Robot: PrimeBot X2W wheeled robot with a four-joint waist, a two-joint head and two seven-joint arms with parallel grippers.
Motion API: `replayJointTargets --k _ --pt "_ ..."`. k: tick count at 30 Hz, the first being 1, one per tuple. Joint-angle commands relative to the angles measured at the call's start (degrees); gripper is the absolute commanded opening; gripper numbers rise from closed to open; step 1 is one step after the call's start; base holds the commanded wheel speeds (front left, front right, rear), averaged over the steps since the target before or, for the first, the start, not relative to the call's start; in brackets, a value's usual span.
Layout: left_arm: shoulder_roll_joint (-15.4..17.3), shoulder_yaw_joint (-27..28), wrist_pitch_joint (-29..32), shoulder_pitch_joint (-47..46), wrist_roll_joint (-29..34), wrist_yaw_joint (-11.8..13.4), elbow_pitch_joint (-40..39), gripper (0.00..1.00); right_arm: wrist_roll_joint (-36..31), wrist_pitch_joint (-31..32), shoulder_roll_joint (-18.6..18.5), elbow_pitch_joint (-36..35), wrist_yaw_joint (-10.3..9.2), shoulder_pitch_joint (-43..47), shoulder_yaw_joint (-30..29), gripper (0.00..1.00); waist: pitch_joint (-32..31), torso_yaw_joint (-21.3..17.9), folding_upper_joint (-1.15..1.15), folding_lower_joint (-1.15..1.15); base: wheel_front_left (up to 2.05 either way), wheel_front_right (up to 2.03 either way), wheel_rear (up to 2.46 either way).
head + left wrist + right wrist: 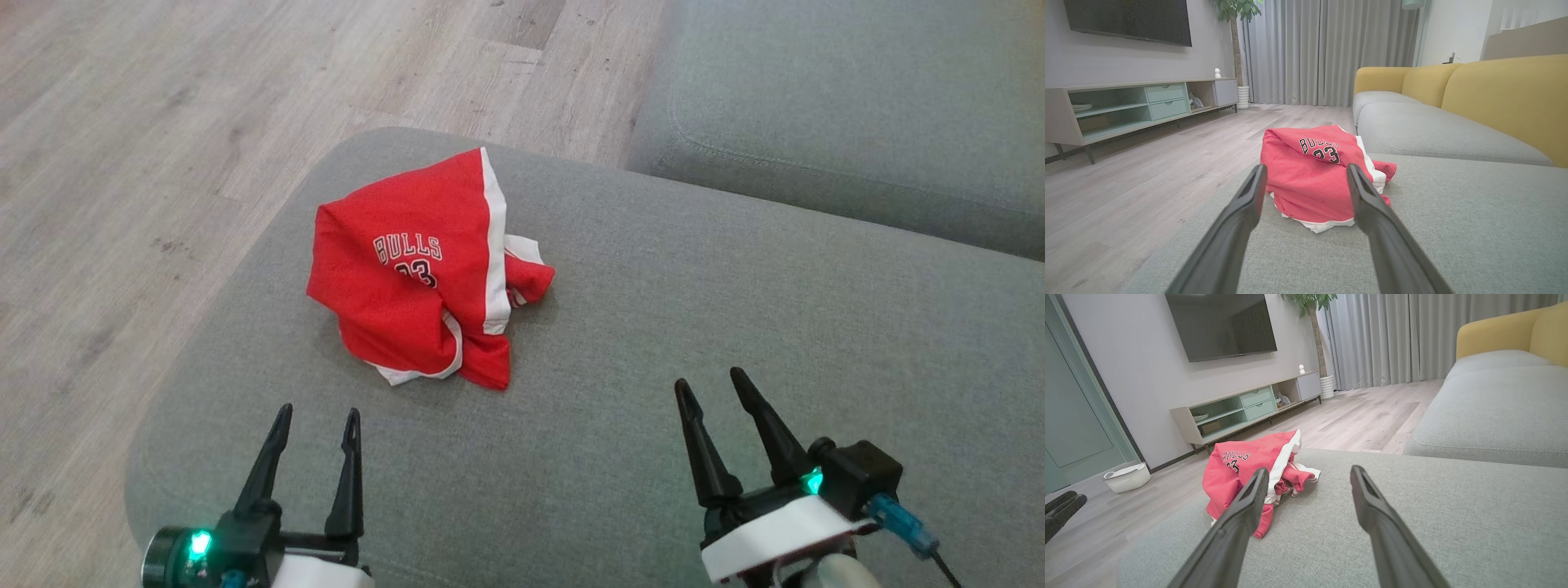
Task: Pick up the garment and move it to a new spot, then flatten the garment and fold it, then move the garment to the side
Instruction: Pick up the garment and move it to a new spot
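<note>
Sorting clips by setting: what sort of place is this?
Most likely a home living room: a grey-and-yellow sofa, a wall-mounted television above a low cabinet, and long curtains.

The left gripper sits at the lower left of the head view, its two long dark fingers spread wide and pointing forward. The right gripper sits at the lower right, its fingers likewise parted and leaning slightly to the left, rising from a white wrist housing.

Likely living room: sofa, television
</note>
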Motion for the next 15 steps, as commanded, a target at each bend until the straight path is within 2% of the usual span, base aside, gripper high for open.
replayJointTargets --k 1,8,15 --pt "-0.25 1.9 -0.54 -2.25 0.32 -0.11 -1.99 1.0 0.23 -0.61 -0.32 -1.63 -0.04 -1.11 1.48 1.0 0.15 -0.09 0.0 0.01 0.0 0.0 0.0" --pt "0.86 1.56 -0.54 -4.98 1.47 -1.36 -2.35 1.0 -0.16 -0.61 -0.32 -1.47 -0.04 -1.61 1.82 1.0 1.95 -1.52 0.0 0.01 0.0 0.0 0.0" --pt "5.59 0.11 0.16 -17.42 3.53 -4.77 1.68 1.0 -1.43 -0.61 -0.32 -1.55 -0.04 -3.33 1.36 1.0 5.89 -4.04 0.0 0.01 0.0 0.0 0.0"
